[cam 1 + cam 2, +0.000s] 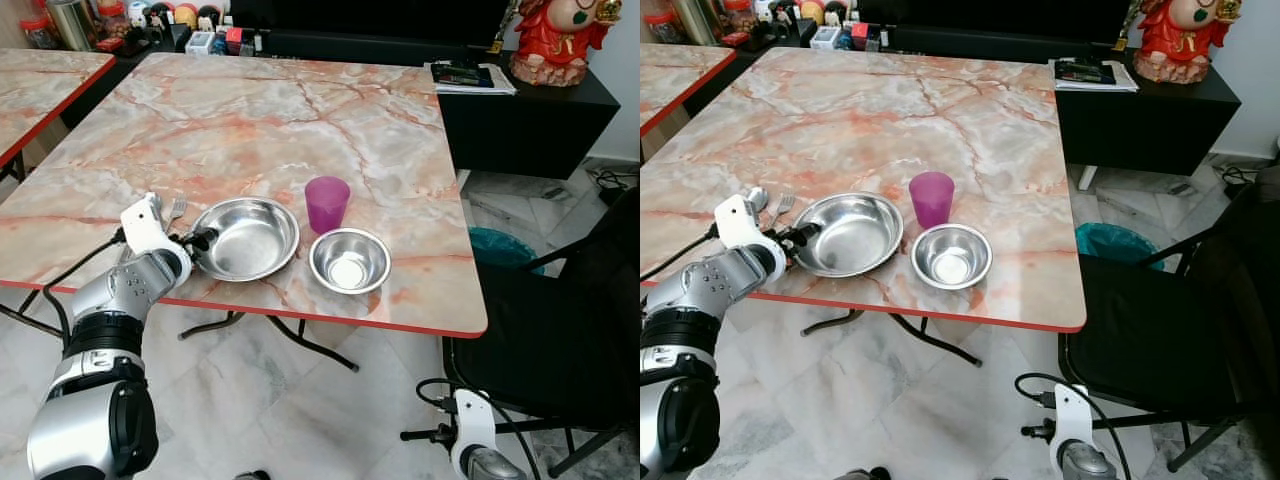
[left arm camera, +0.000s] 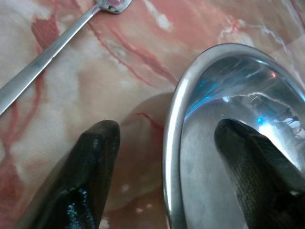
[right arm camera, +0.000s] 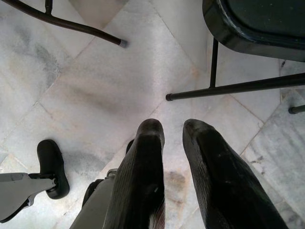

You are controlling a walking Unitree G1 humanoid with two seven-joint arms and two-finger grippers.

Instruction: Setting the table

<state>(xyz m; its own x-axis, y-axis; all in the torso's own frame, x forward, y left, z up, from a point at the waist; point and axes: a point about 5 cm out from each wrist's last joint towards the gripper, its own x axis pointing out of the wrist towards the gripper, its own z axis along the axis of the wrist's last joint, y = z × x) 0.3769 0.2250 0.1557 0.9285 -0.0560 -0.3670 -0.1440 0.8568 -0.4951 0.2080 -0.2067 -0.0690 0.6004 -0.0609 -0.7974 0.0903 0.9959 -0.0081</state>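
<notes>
A large steel bowl (image 1: 245,238) sits near the marble table's (image 1: 250,120) front edge, with a smaller steel bowl (image 1: 349,260) to its right. A purple cup (image 1: 327,203) stands just behind them. A fork (image 1: 176,210) lies left of the large bowl. My left gripper (image 1: 200,240) is open at the large bowl's left rim. In the left wrist view the rim (image 2: 172,143) runs between the fingers, one inside the bowl and one over the table, and a utensil handle (image 2: 43,62) lies beyond. My right gripper (image 3: 174,126) hangs slightly open above the floor.
A black chair (image 1: 560,340) stands at the table's right front corner, with a teal bin (image 1: 500,245) behind it. A black cabinet (image 1: 530,120) with books and a red figurine is at the far right. A second marble table (image 1: 40,80) stands on the left.
</notes>
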